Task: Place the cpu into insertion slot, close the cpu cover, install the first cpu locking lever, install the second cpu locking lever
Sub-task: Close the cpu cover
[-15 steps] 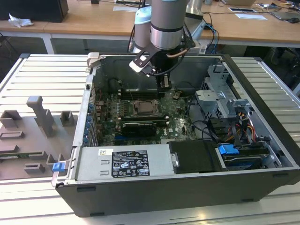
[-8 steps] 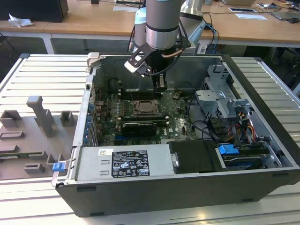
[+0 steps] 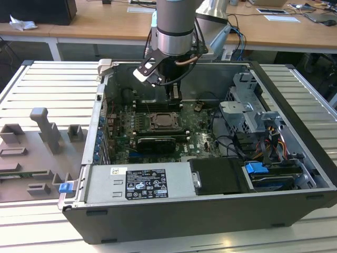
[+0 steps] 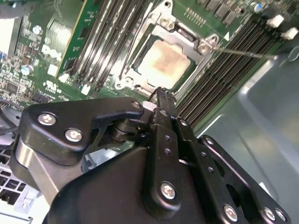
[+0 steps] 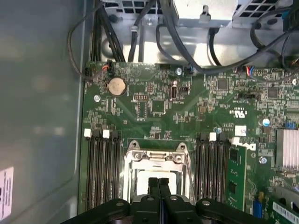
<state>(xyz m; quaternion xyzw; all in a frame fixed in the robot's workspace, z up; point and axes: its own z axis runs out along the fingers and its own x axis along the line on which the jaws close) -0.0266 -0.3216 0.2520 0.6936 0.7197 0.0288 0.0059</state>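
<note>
Scene: open computer case (image 3: 314,158) lying on a slatted metal table (image 3: 47,89). The motherboard (image 5: 154,109) faces up inside it.
Arm: comes down from above into the case, over the far part of the board in the exterior view.
Gripper (image 5: 159,181): the fingers (image 5: 153,184) are pressed together with nothing between them. The tip hangs just over the socket edge, also seen in the second wrist view (image 4: 161,93) and the exterior view (image 3: 174,96).
Contact: cannot tell whether the tip touches the socket or stops just above it.
Cpu (image 4: 164,63): seated flat in the insertion slot (image 4: 162,21) with its pale beige top facing up. In the first wrist view (image 5: 140,177) the fingers partly cover it.
Cpu cover (image 4: 184,41): lies down around the chip, which shows through its square window.
Levers: a thin metal rod (image 4: 243,51) runs from one socket corner out across the memory slots (image 4: 107,42) towards the case wall. Cannot tell whether either lever is latched.
Neighbours: long black memory slots flank the socket on both sides in the first wrist view (image 5: 100,172). A coin cell (image 5: 116,86) sits further up the board.
Case, near side: power supply (image 3: 139,182) with a white label.
Case, exterior view's right: drive bay with a blue tab (image 3: 256,168).
Table, exterior view's left: grey moulded fixture (image 3: 45,147), well apart from the arm.
</note>
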